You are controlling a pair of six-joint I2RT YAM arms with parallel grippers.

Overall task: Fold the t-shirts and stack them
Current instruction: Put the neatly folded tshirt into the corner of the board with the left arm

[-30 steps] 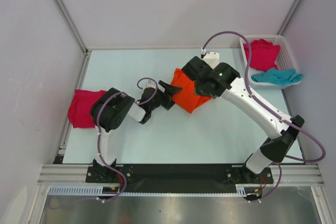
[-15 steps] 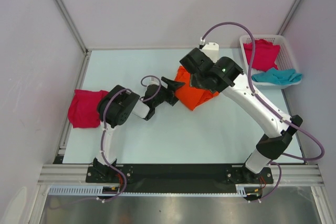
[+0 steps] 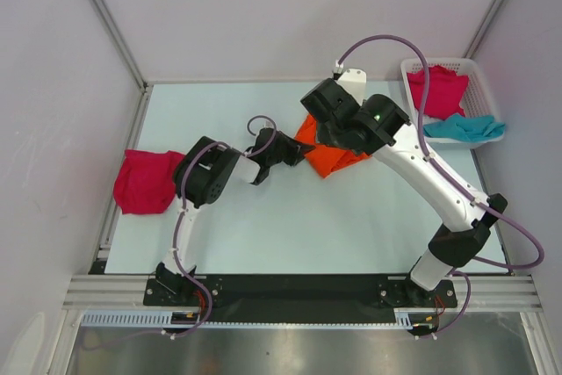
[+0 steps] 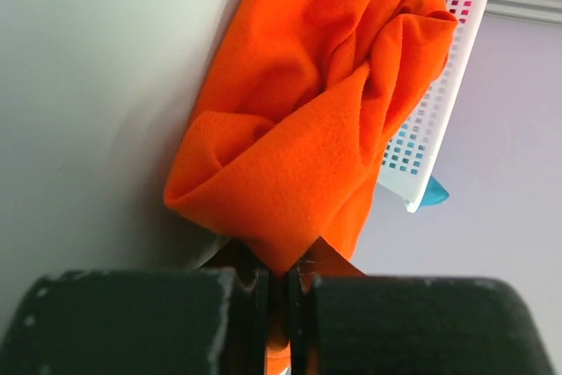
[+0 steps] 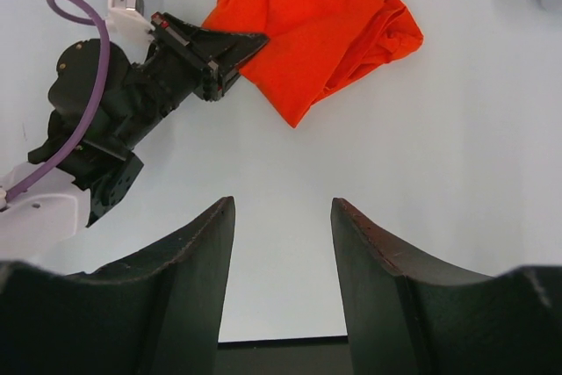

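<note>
The orange t-shirt (image 3: 334, 161) is a loosely folded bundle near the middle of the table (image 3: 307, 226). The left gripper (image 4: 279, 274) pinches its corner tight. The right gripper (image 5: 283, 208) hangs above with its fingers spread, holding nothing. A pink t-shirt (image 3: 145, 182) lies at the left edge. A second pink t-shirt (image 3: 437, 90) and a teal t-shirt (image 3: 464, 129) sit in the white basket (image 3: 481, 69) at the back right corner. Wide pale table stretches from the orange shirt to the near edge.

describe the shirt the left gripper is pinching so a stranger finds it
Near the middle of the table, a loosely folded t-shirt lies with one edge pinched in the left gripper. It is the only orange one; others are pink or teal.
</note>
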